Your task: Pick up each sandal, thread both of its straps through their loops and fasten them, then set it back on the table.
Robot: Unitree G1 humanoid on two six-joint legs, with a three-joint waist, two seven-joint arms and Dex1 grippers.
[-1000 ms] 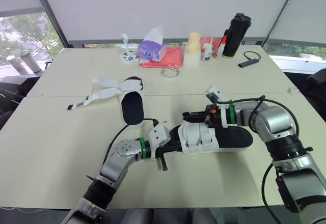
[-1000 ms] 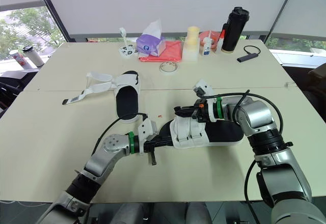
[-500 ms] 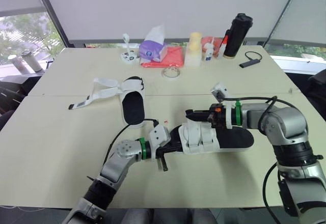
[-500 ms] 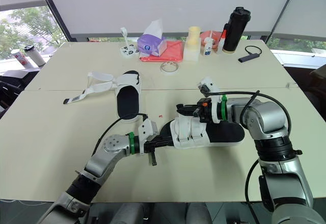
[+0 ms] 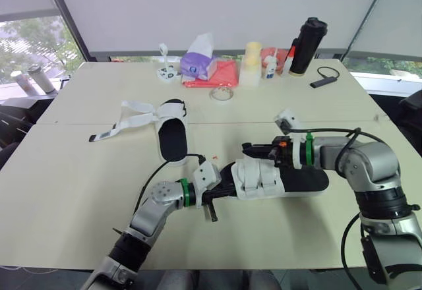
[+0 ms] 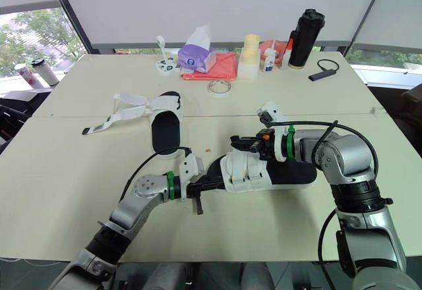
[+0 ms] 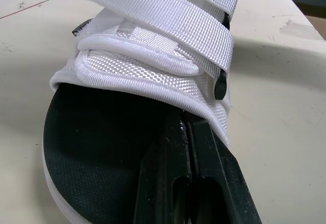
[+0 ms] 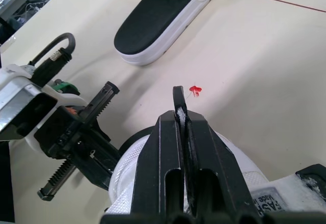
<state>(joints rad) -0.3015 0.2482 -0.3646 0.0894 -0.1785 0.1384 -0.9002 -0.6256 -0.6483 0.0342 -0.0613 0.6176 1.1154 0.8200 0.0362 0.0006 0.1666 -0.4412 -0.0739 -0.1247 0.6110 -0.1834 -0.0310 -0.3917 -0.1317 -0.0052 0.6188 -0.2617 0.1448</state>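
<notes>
Left gripper, fingers pressed together, is tucked under the upper of the white-strapped black-soled sandal; withdrawing could drag it (right gripper, likewise closed, at 12 o'clock).

Bright, even daylight comes through the windows behind. Soft, faint shadows lie under the sandal on the pale surface. Wrist views soften toward the background.

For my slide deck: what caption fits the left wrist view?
Shut left gripper reaches over the black footbed of the white-strapped sandal, tips at its upper.
</notes>
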